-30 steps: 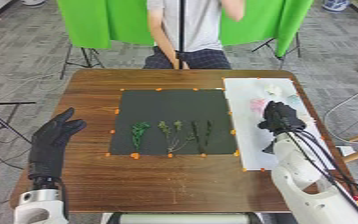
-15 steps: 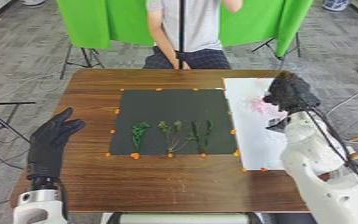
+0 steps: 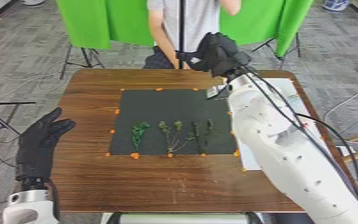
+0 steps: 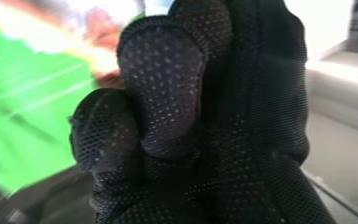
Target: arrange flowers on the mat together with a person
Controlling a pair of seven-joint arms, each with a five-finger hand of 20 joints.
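Observation:
My right hand (image 3: pixel 215 54) is raised over the table's far edge, past the dark mat's upper right corner; whether it holds anything I cannot tell. In the right wrist view, the black glove of my right hand (image 4: pixel 171 95) is close up. The dark mat (image 3: pixel 158 107) bears a leafy green sprig (image 3: pixel 139 134) at its lower left, a branching pale-green sprig (image 3: pixel 169 135) in the middle and thin dark stems (image 3: pixel 202 136) to the right. My left hand (image 3: pixel 40 137) rests open off the table's left side.
A white sheet (image 3: pixel 254 161) lies right of the mat, largely covered by my right arm. Orange tape pieces mark the mat's border. Brown wood (image 3: pixel 184 185) of the table stretches between the mat and the near edge. Green cloth hangs behind the table.
My right hand has moved off the white sheet, forward and to the left, to the table's far edge. The left hand has shifted slightly left. The sprigs lie as before.

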